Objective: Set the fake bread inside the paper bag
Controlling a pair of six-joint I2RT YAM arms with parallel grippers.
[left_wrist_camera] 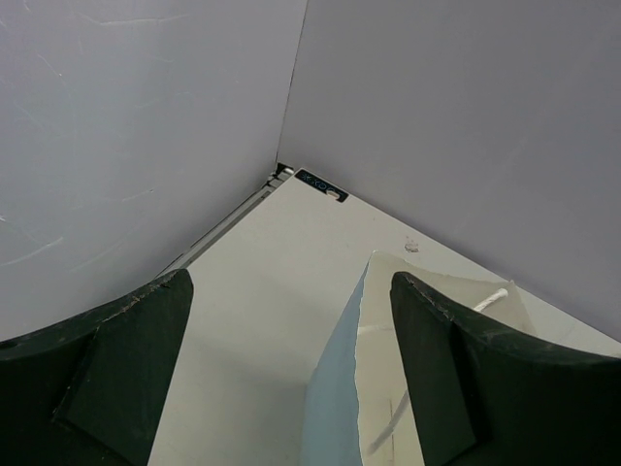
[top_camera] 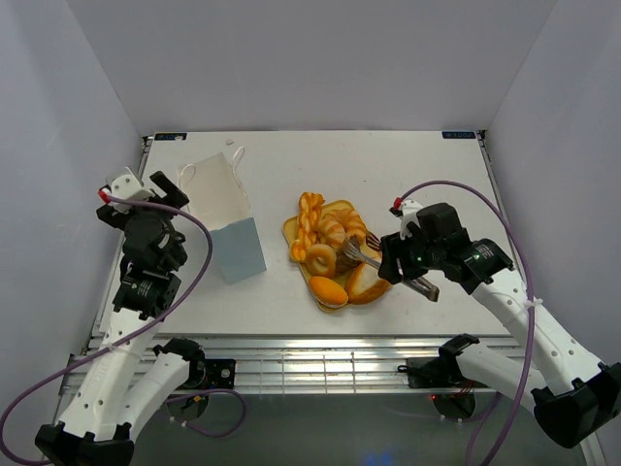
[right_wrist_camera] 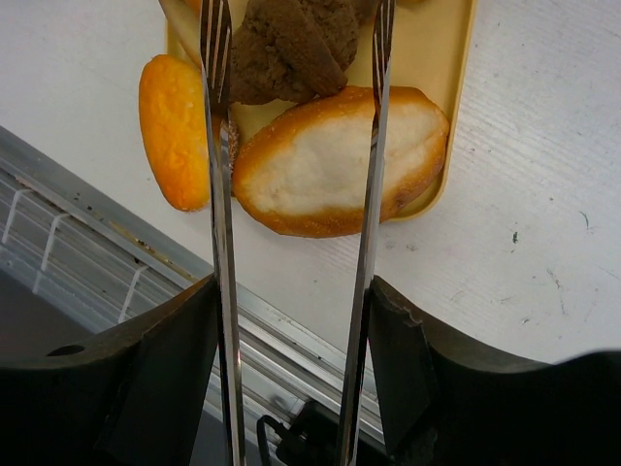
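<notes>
Pale grey walls close in a white table [top_camera: 408,165], where the paper bag [top_camera: 225,218] stands upright on the left side, mouth open upward, its cord handles at the far rim and its pale-blue face toward the arms. The left gripper [top_camera: 163,197] hangs just beside the bag's left edge with its jaws spread wide and nothing between them. From its wrist camera the bag's top edge [left_wrist_camera: 335,388] rises between the two fingers; contact cannot be judged. The fake bread [top_camera: 330,248] is all heaped on a yellow tray [top_camera: 289,230] near the table's middle, well apart from the bag: a braided twist [top_camera: 310,218] at the far side, a ring doughnut [top_camera: 320,259] in the centre, and an orange oval roll [top_camera: 329,290] off the near rim. The right gripper [top_camera: 403,262] is clenched on a pair of metal tongs [top_camera: 388,270]. In the right wrist view the forked tips [right_wrist_camera: 221,116] straddle a dark brown piece [right_wrist_camera: 291,44], and the right tine passes above a pale-topped oval roll [right_wrist_camera: 340,175] lying against the tray's near wall [right_wrist_camera: 441,58].
</notes>
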